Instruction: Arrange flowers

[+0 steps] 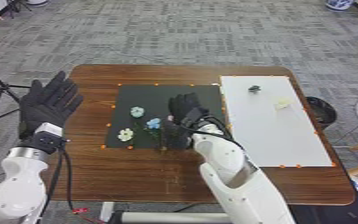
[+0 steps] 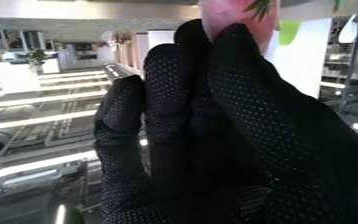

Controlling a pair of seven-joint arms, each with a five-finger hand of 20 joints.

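From my console, I judge the pink flower (image 2: 230, 15) to be very light, with a soft, easily crushed bloom; I'd take hold of it low on the stem, just under the head, where it's probably stiffer and less slippery than the petals. In the right wrist view that bloom is at the far end of my right hand (image 1: 183, 106), overlapped by the glove, but I can't tell whether the hand is clamped on it or merely beside it. In the head view that hand is over the dark mat (image 1: 144, 93). My left hand (image 1: 45, 107) is beyond the table's left edge, fingers straight and holding nothing. Counting up, I make out three blooms on the dark mat: one pale blue-green flower (image 1: 137, 112), one blue flower (image 1: 153, 122) and one cream flower (image 1: 125, 135). On the white board (image 1: 278, 137) I count one pale yellow flower (image 1: 283, 103) and one dark green sprig (image 1: 254, 89). With the pink one, that's five blooms and one sprig; one mat, one board.
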